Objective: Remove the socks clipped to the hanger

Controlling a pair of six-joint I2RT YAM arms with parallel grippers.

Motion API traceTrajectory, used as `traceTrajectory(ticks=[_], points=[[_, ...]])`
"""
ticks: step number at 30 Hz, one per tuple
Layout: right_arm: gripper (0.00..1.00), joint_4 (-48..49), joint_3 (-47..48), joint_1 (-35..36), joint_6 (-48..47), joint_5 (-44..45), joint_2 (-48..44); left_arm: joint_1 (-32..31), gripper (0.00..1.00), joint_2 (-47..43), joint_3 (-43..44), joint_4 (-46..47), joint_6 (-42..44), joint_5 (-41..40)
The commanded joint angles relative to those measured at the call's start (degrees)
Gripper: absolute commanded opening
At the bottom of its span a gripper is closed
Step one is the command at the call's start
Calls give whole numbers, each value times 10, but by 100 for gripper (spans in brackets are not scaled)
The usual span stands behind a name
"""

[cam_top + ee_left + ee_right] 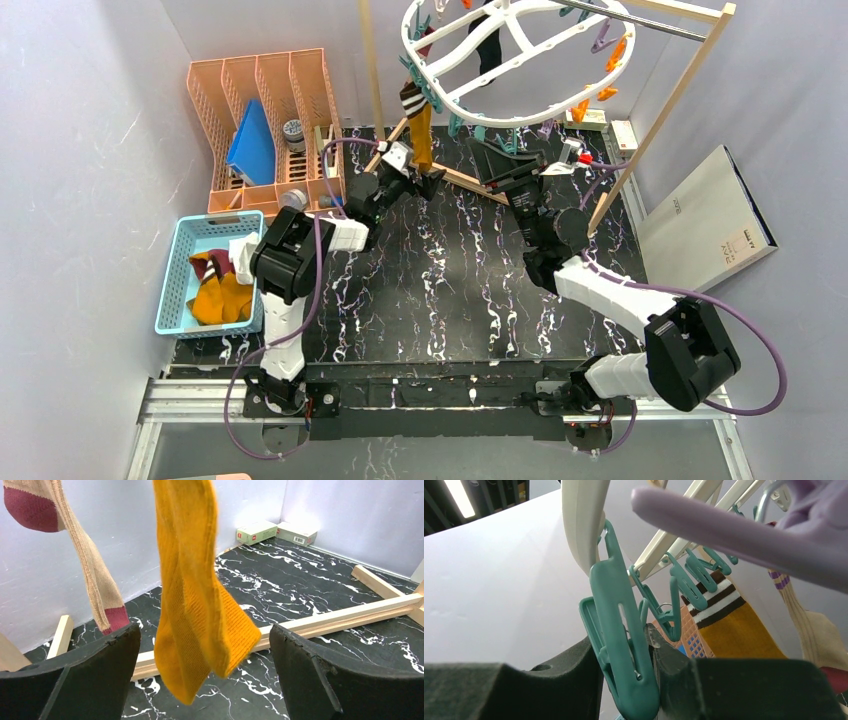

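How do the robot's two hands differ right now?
The left gripper stands wide open; the right gripper is shut. The left holds nothing, with a yellow sock hanging free between its fingers; the right pinches a teal clip. The left sits low by the sock's lower end, while the right reaches up under the hanger rim. Both have black fingers.

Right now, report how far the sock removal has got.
Done: orange and maroon socks lie in the blue basket. In hand: the open left gripper brackets the hanging mustard sock, while the right gripper is shut on a teal clip of the hanger. Left: that sock, the beige maroon-toed sock and a black sock still hang.
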Motion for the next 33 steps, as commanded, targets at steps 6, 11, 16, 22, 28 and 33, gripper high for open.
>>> traceTrajectory(ticks=[6, 11, 16, 22, 28, 33], points=[[23, -2, 18, -1, -9, -21, 2, 5, 83, 20, 38, 21, -17, 24], [23, 3, 18, -2, -3, -25, 7, 8, 0, 22, 58, -17, -10, 39], [24, 2, 14, -2, 0, -24, 7, 9, 0, 13, 58, -30, -1, 44], [98, -26, 14, -2, 20, -9, 0, 9, 0, -9, 43, -36, -5, 61], [99, -28, -45, -2, 11, 23, -46, 3, 0, -93, -48, -37, -6, 55], [99, -30, -124, -2, 20, 29, -89, -23, 0, -202, -148, -47, 6, 32]])
